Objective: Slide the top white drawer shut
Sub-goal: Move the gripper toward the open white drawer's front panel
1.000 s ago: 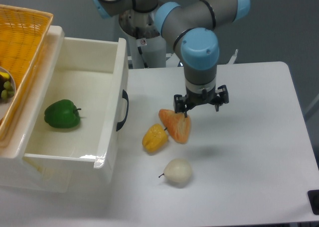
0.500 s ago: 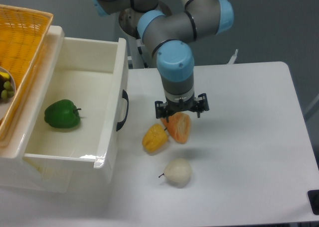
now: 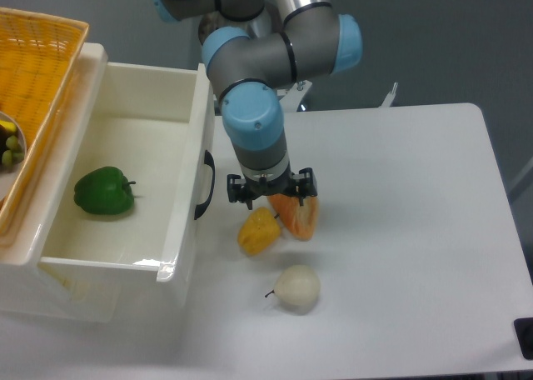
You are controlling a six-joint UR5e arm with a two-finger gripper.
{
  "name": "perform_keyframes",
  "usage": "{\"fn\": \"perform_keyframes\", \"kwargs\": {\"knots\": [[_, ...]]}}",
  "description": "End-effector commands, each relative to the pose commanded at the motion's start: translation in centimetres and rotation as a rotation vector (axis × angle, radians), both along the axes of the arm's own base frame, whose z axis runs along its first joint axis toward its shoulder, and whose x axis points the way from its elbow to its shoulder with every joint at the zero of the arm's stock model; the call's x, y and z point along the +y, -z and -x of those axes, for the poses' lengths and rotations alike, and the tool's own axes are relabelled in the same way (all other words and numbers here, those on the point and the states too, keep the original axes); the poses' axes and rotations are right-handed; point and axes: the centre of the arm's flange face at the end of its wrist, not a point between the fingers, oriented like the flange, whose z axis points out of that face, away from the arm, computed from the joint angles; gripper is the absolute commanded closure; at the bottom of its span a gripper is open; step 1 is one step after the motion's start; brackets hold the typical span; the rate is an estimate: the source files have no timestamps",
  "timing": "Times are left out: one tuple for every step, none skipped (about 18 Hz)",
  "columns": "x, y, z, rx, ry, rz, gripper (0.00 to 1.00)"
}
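Top white drawer pulled fully out at left, black handle at nine o'clock from gripper, just beside it; empty, fingers spread wide open; push runs leftward

A robotics lab by the look of it: a grey-and-blue industrial arm is mounted at twelve o'clock behind a plain white worktop, against a bare grey wall, with toy-like plastic fruit laid out as test props.
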Motion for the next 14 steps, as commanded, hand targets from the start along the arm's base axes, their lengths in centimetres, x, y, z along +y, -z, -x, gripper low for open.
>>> {"fn": "perform_keyframes", "kwargs": {"knots": [[0.1,0.2,0.0,-0.001,0.002,0.001,0.0],[0.3,0.3,-0.3,-0.002,0.008,0.004,0.0],[0.4,0.3,-0.5,-0.002,0.011,0.004,0.0],[0.4,0.3,-0.5,-0.002,0.012,0.004,0.0],[0.5,0.6,-0.5,-0.006,0.012,0.007,0.0],[0.6,0.8,-0.5,-0.01,0.014,0.008,0.0],[0.6,1.0,-0.5,-0.012,0.015,0.01,0.0],[0.7,1.2,-0.4,-0.015,0.021,0.011,0.0],[0.6,1.2,-0.2,-0.015,0.02,0.011,0.0],[0.6,1.2,-0.1,-0.015,0.018,0.011,0.0],[0.6,1.5,-0.1,-0.019,0.02,0.016,0.0],[0.6,1.8,-0.1,-0.022,0.018,0.019,0.0],[0.7,1.8,-0.2,-0.022,0.018,0.019,0.0],[0.7,1.8,-0.2,-0.022,0.017,0.019,0.0]]}}
